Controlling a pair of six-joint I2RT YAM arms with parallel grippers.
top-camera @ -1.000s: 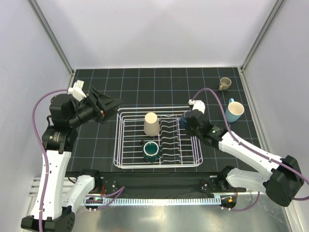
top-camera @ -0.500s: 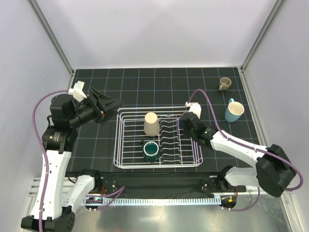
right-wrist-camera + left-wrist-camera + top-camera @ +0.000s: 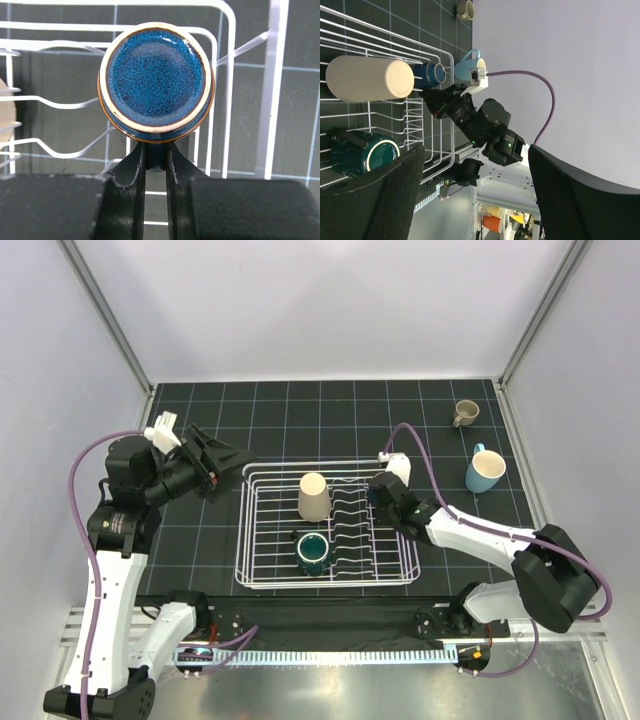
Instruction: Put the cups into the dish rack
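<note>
The white wire dish rack [image 3: 243, 530] lies mid-table. In it a beige handleless cup [image 3: 314, 496] stands mouth down and a dark teal mug [image 3: 312, 552] sits near the front. My right gripper [image 3: 381, 490] is shut on the handle of a dark blue cup [image 3: 156, 90], held over the rack's far right corner with its round face toward the wrist camera. A light blue mug [image 3: 486, 470] and a small tan mug [image 3: 466, 412] stand on the mat at the right. My left gripper [image 3: 235, 455] is open and empty, raised left of the rack.
The left wrist view shows the rack [image 3: 350, 22], the beige cup [image 3: 367, 79], the teal mug [image 3: 365, 152] and the dark blue cup [image 3: 431, 73]. Wavy plate dividers [image 3: 350, 525] fill the rack's right half. Walls enclose the black gridded mat [image 3: 300, 410].
My right gripper has lowered the dark blue cup over the rack's far right corner. The left gripper has shifted slightly.
</note>
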